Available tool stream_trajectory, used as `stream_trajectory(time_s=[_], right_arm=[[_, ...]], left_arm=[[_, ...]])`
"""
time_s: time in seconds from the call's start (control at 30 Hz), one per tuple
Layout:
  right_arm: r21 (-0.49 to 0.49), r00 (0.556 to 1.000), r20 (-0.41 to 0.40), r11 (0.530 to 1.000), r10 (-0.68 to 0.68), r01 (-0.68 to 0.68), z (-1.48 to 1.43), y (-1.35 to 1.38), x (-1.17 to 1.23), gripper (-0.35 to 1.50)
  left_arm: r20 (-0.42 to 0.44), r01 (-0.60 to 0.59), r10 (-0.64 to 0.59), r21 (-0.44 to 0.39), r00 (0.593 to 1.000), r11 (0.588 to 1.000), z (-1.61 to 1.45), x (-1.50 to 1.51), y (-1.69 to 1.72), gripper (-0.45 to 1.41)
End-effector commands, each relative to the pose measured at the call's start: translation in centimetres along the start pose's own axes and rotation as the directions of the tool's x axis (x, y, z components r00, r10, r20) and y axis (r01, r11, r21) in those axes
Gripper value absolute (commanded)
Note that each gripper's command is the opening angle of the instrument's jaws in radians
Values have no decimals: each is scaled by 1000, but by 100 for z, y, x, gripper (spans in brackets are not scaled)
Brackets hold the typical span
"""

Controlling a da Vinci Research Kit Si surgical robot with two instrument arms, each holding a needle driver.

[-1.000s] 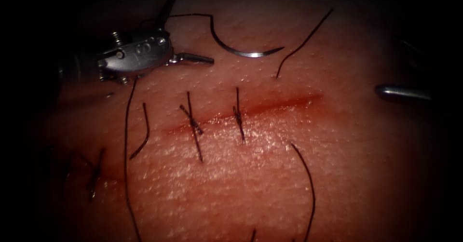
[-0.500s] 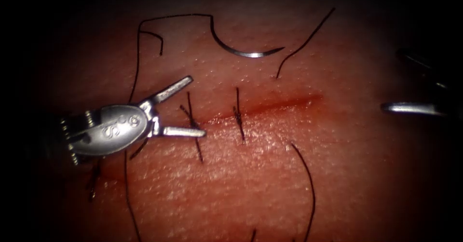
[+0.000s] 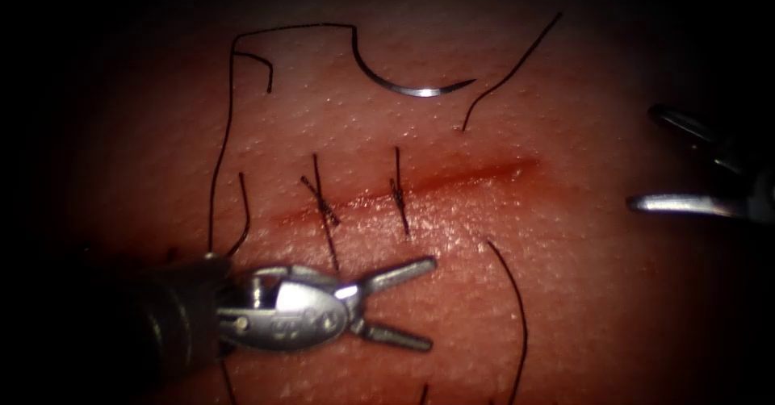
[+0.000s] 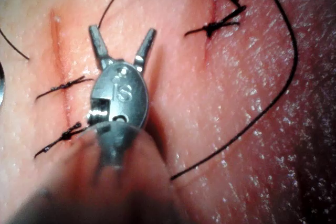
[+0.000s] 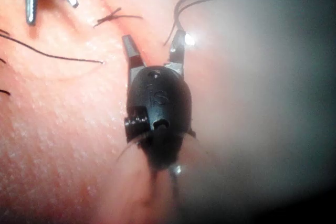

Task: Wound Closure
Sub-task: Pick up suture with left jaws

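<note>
The curved needle [image 3: 420, 90] lies free on the tissue [image 3: 565, 292] above the cut [image 3: 460, 175], not in the tissue and held by neither tool. Its thread [image 3: 219, 155] runs left from the tail, then down the left side. Two stitches [image 3: 323, 207] [image 3: 400, 194] cross the cut's left half. My left tool [image 3: 429, 304] hovers below the cut, open, holding nothing; the left wrist view shows its spread jaws [image 4: 123, 31] beside the stitches [image 4: 62, 85]. My right tool [image 3: 643, 159] sits off the cut's right end, open and holding nothing, also spread in its wrist view [image 5: 153, 38].
Loose cut ends of thread lie about: one above the cut's right part [image 3: 508, 70], one below it [image 3: 517, 316], a short one at the left [image 3: 242, 211]. Red fluid lines the cut. An older knot [image 4: 220, 19] sits beside a second red line.
My left tool has swung from beside the needle's thread above the cut, down across the stitches, to below the cut. The right tool has shifted slightly down. The needle has not moved.
</note>
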Motion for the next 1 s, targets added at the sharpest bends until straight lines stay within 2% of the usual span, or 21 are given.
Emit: stream_trajectory(time_s=[0.03,0.23,0.47,0.63,0.73,0.87,1.0], right_arm=[[1,1000,-7,1000,-7,7,10,0,0,148],[8,1000,-14,1000,-13,14,10,-1,0,148],[8,1000,-20,1000,-21,21,14,-5,0,148],[13,999,-22,1000,-28,28,19,-10,1,148],[15,999,-22,999,-35,36,21,-11,0,148],[16,999,-20,999,-37,37,22,-12,-1,148],[16,999,-21,999,-37,37,22,-12,-1,148]], left_arm=[[8,-35,35,7,999,999,12,-3,-2,42],[33,-191,191,15,981,981,39,6,9,39],[39,-251,250,17,967,968,56,17,18,42],[-3,-283,283,5,959,959,60,26,25,39],[-42,-326,325,-4,945,945,61,38,27,49],[-108,-382,379,-15,919,924,59,58,35,34],[-156,-401,392,-29,906,916,51,71,37,27]])
